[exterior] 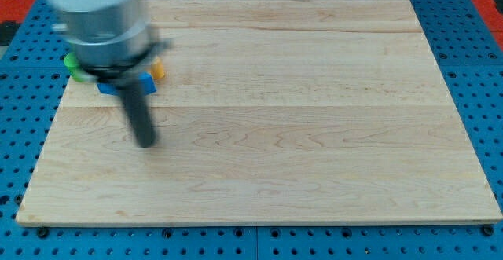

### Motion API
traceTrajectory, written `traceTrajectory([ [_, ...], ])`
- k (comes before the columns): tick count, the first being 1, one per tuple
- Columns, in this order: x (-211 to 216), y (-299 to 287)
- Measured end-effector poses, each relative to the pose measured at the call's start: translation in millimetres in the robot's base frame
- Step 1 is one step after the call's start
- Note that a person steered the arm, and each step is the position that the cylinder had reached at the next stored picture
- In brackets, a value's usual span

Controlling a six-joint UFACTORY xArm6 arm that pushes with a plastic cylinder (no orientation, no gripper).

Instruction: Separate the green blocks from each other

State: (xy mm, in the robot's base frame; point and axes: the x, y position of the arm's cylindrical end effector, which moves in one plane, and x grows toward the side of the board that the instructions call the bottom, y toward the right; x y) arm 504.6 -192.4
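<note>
My tip (146, 143) rests on the wooden board (299, 134) at the view's left, below a small cluster of blocks. The cluster lies at the board's upper left, mostly hidden behind the arm's body. A green block (73, 62) peeks out at the cluster's left edge, with a second green piece (81, 76) just below it. A blue block (110, 88) lies under the arm and shows again to the right of the rod. A yellow-orange block (158, 69) sits at the cluster's right. The shapes cannot be made out. The tip is apart from all of them.
The board lies on a blue perforated table (487, 95). A red area (16, 5) shows at the view's top left corner. The arm's grey body (98, 16) blocks the view of the board's upper left.
</note>
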Motion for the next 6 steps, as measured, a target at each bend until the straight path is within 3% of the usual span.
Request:
traceTrajectory([
  [1, -9, -108],
  [2, -15, -113],
  [4, -116, -112],
  [6, -173, -66],
])
